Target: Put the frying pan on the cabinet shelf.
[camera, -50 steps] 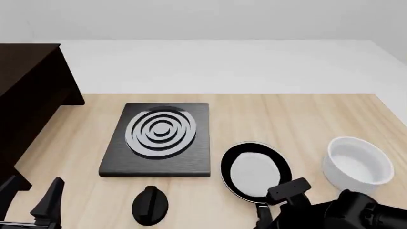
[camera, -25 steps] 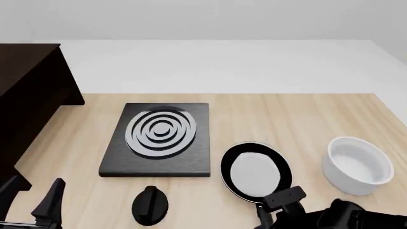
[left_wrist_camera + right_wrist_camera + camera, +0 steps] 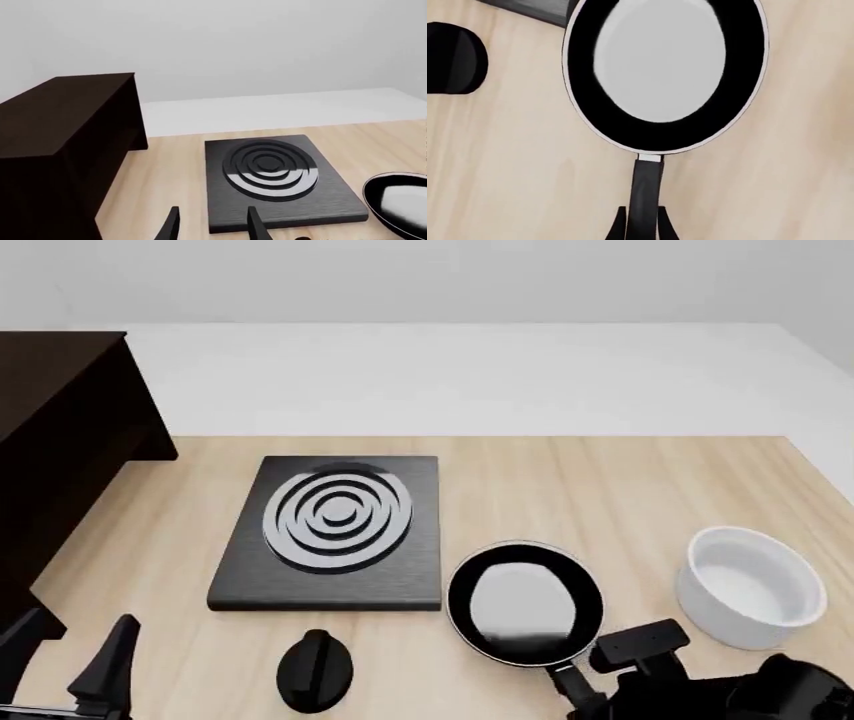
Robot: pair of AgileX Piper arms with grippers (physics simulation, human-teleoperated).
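At the far left stands the dark cabinet (image 3: pixel 60 430), its flat top board (image 3: pixel 63 112) well apart from the pan. The left tool (image 3: pixel 67 665) is low at the near left corner of the surface (image 3: pixel 641 490); its two fingers (image 3: pixel 168 227) stand apart, wide, and hold nothing. Right of it a small round black knob (image 3: pixel 316 670) lies on the surface, and behind the knob sits the square stove plate (image 3: pixel 334 530) with grey rings. The pan (image 3: pixel 523 602) is just beside the plate's near right corner, its pale inside facing up. Its handle (image 3: pixel 646 192) points toward the right tool (image 3: pixel 642 225), whose fingers are narrow and grip the handle on both sides. A white bowl (image 3: pixel 747 585) stands at the far right.
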